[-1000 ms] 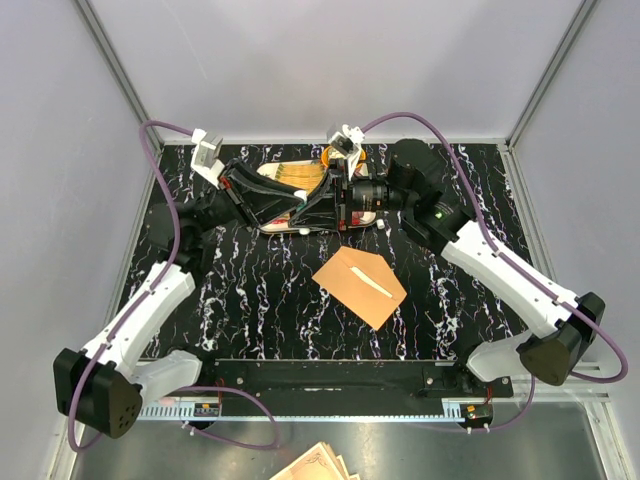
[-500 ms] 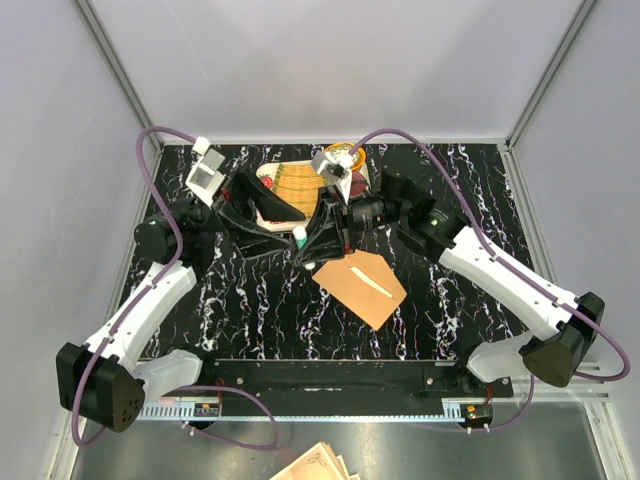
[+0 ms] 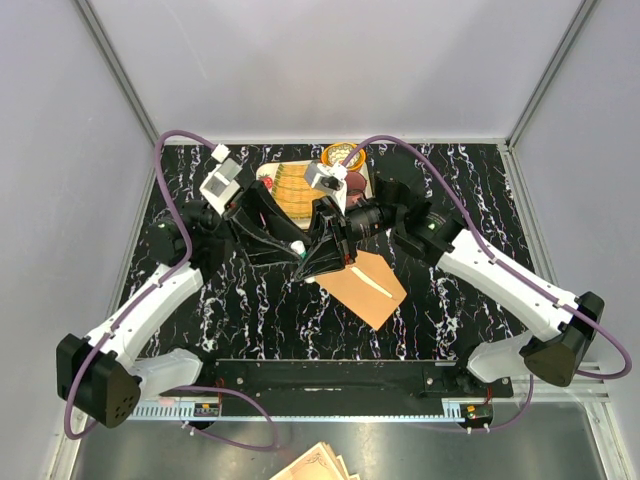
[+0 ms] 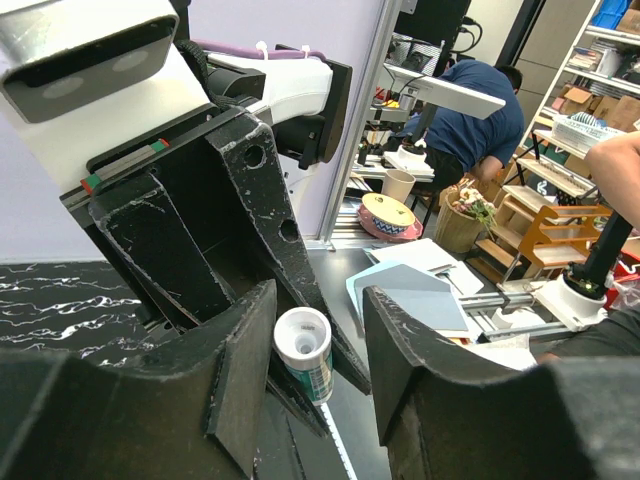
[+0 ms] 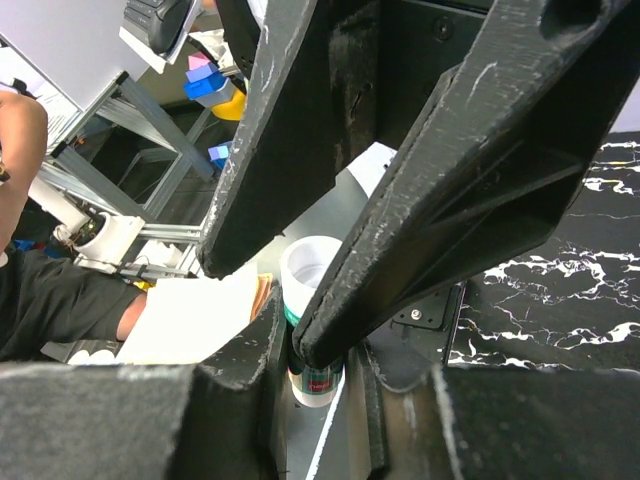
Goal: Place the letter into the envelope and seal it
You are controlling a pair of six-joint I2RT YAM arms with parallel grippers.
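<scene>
Just below the frame's centre, the flat orange-tan kraft paper envelope [image 3: 362,288] is lying on the black white-veined counter [image 3: 250,312] with only a thin pale strip of the letter showing at its mouth, so the sheet is probably sitting inside already. Up-left of it, the right claw [image 5: 318,350] is seemingly clamping the base of a small white-capped, green-labelled glue tube [image 4: 303,350], holding it upright. The left claw [image 4: 320,300], fingers standing apart around the cap, is likely lining up to uncap it for sealing.
</scene>
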